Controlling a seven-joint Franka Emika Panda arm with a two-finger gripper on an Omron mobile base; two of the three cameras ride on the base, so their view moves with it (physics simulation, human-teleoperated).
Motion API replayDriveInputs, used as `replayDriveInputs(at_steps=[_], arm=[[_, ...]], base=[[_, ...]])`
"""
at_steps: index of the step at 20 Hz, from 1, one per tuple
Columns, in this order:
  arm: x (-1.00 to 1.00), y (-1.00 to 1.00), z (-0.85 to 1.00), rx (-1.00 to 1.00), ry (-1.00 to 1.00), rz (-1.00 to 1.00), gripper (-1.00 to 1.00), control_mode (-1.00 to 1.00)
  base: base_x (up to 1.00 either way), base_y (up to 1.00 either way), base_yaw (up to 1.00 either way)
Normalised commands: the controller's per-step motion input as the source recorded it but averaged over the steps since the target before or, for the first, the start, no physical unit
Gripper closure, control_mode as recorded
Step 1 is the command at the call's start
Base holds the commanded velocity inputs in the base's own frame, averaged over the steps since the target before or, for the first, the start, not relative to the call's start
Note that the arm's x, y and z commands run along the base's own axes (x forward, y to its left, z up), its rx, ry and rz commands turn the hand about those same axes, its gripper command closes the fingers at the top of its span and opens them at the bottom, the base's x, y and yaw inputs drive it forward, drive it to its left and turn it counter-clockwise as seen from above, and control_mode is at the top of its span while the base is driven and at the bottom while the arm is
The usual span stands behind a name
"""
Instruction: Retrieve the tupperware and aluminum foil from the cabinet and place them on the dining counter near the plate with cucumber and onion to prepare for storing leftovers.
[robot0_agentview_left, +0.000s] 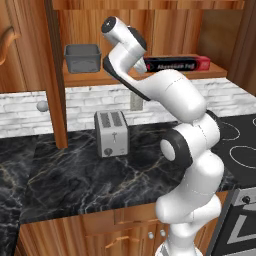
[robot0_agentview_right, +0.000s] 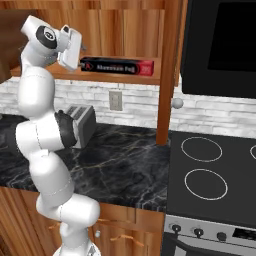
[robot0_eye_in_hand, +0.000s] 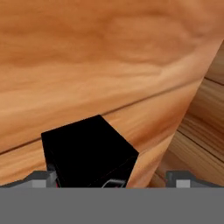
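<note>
My two-finger gripper (robot0_eye_in_hand: 111, 179) stands wide apart, straddling one end of the long black foil box with one red end (robot0_agentview_right: 117, 66) on the brown wooden cabinet's shelf (robot0_agentview_left: 95, 77), right of the grey see-through plastic tub (robot0_agentview_left: 82, 57).

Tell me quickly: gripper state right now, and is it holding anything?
Gripper: open, holding nothing; its fingertips stand either side of the end of the aluminum foil box on the cabinet shelf.

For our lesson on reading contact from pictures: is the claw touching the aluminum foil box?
Cannot tell. In the hand view the open claw straddles the end of the aluminum foil box, but its fingertips barely show. The left base view hides it behind the arm.
</note>
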Motion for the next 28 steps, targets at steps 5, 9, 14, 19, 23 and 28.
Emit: replayDriveInputs(at_steps=[5,9,14,19,23,28], arm=[[0.26,-0.25,-0.2,0.01,0.04,0.08,-1.0,-1.0],[0.14,-0.18,-0.59,0.0,0.07,0.09,-1.0,-1.0],[0.0,-0.26,-0.72,0.0,0.01,0.08,-1.0,-1.0],[0.0,-0.31,-0.58,0.01,0.0,0.07,1.0,-1.0],[-0.26,-0.03,-0.19,0.0,0.0,0.03,1.0,-1.0],[-0.96,0.32,0.0,-0.01,-0.06,0.02,1.0,-1.0]], base=[[0.0,0.0,0.0],[0.0,0.0,0.0],[0.0,0.0,0.0],[0.0,0.0,0.0],[0.0,0.0,0.0],[0.0,0.0,0.0]])
